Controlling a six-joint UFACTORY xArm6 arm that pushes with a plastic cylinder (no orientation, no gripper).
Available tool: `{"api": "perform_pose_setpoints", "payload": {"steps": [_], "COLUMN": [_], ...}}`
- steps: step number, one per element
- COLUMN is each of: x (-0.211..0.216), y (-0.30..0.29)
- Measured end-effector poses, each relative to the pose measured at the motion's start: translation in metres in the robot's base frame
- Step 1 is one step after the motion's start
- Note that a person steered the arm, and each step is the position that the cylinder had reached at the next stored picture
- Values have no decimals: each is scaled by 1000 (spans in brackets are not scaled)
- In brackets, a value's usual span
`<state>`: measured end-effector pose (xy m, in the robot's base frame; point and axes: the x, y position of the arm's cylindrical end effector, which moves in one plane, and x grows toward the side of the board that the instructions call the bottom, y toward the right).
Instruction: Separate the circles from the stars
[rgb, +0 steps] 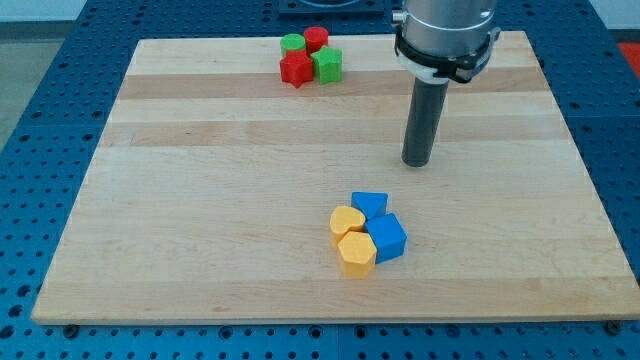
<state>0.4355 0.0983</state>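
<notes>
Near the view's top, four blocks sit bunched together: a green circle (292, 44), a red circle (316, 39), a red star (296, 69) and a green star (327, 65). They touch one another. My tip (416, 162) rests on the wooden board (200, 200), to the right of and below that cluster, well apart from it. It stands behind and a little to the right of the blue and yellow cluster.
Lower on the board lies a second cluster: a blue block (369, 205), a blue cube (387, 238), a yellow heart-like block (347, 221) and a yellow hexagon (356, 254). A blue perforated table surrounds the board.
</notes>
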Motion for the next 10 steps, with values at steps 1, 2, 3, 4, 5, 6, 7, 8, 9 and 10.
{"api": "perform_pose_setpoints", "payload": {"steps": [1, 2, 3, 4, 5, 6, 7, 8, 9, 10], "x": [-1, -17, -25, -34, -82, -149, -222, -242, -234, -214], "y": [0, 1, 1, -12, -9, -6, -18, -38, -79, -125]}}
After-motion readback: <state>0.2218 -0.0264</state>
